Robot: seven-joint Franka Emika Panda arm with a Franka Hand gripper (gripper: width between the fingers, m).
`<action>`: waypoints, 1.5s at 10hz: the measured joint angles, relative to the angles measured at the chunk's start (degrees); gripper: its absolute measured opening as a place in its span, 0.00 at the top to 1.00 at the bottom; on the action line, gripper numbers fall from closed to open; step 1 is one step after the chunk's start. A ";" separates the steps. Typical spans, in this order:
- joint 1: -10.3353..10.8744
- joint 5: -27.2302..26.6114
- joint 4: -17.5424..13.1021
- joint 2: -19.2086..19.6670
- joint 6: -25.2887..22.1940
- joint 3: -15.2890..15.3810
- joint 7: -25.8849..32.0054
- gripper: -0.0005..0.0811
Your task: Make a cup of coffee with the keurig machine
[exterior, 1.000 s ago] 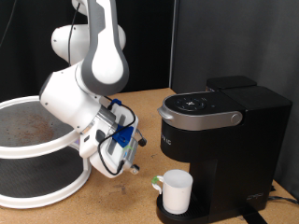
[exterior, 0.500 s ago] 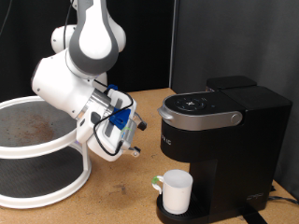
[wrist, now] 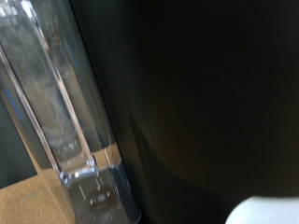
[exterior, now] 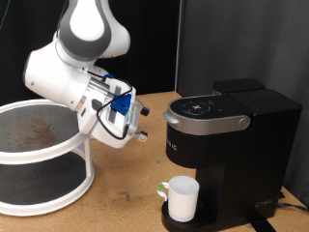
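Observation:
The black keurig machine [exterior: 227, 130] stands at the exterior view's right, its silver-grey lid handle [exterior: 205, 123] down. The white cup [exterior: 182, 196] sits upright on the drip tray under the spout. My gripper [exterior: 143, 124] hangs in the air to the left of the machine, about level with the lid. Its fingers are apart and nothing is between them. In the wrist view the machine's dark side [wrist: 215, 93] fills the frame, with a bit of the cup [wrist: 266, 211] at the edge. The fingers do not show there.
A white two-tier round stand [exterior: 39, 159] fills the exterior view's left. A small bit of green tape is on the cup's handle. The machine's clear water tank [wrist: 65, 112] shows in the wrist view. The wooden table [exterior: 121, 188] lies between stand and machine.
The arm has lifted: my gripper rose from about the height of the cup's rim to lid height, and swung a little towards the machine. The cup and the machine have not moved.

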State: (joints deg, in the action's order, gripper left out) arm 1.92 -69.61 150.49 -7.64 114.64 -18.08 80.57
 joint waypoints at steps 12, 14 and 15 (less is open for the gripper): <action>-0.95 14.71 -2.49 -16.87 -5.71 1.27 -11.61 0.02; -0.94 13.44 -3.47 -20.08 -7.51 1.29 -13.31 0.02; -0.93 12.18 -4.08 -21.36 -8.11 1.32 -15.20 0.02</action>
State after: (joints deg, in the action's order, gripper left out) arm 0.99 -57.43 146.41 -29.01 106.53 -16.76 65.37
